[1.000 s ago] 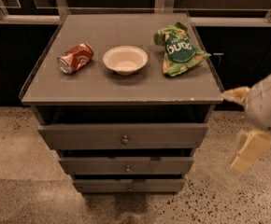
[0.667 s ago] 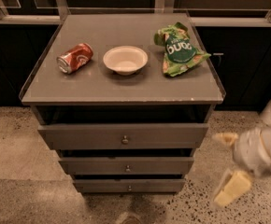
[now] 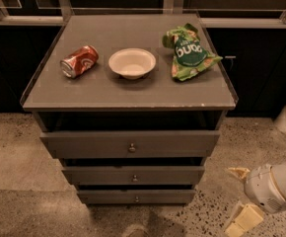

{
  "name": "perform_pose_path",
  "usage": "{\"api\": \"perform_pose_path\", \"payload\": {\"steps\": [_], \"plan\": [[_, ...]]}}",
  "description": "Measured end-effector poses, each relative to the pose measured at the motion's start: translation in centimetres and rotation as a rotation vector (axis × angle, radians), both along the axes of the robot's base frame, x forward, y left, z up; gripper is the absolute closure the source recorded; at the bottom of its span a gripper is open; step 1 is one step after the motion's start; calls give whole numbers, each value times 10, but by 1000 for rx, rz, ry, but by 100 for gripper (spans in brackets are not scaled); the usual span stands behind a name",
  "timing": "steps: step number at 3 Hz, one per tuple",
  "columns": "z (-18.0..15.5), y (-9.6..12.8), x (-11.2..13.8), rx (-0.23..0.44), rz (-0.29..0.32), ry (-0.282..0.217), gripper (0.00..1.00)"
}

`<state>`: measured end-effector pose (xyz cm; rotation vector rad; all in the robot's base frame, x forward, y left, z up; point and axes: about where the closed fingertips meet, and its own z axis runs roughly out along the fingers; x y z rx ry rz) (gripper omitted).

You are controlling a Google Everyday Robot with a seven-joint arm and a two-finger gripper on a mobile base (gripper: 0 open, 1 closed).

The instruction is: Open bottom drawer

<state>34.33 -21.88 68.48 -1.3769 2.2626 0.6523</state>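
The gripper [image 3: 240, 197] hangs low, past the front right corner of the desk [image 3: 133, 92]. Its two fingers are spread wide and hold nothing. The bottom drawer [image 3: 108, 197] sits lowest under the desk's front edge, not touching the gripper.

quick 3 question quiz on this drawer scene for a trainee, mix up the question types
1. In the camera view, on which side of the bottom drawer is the gripper?
2. True or false: the gripper is clamped on the bottom drawer's knob.
3. What sits between the red can and the green bag? A) white bowl B) mug C) apple

Key
1. The right; it is open and apart from the drawer.
2. False.
3. A.
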Motion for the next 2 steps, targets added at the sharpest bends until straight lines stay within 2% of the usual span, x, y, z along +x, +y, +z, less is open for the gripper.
{"api": "perform_pose_path", "payload": {"steps": [1, 2], "plan": [[-58, -8, 1, 56, -43, -23, 0], [-130, 2, 18, 140, -30, -57, 0]]}}
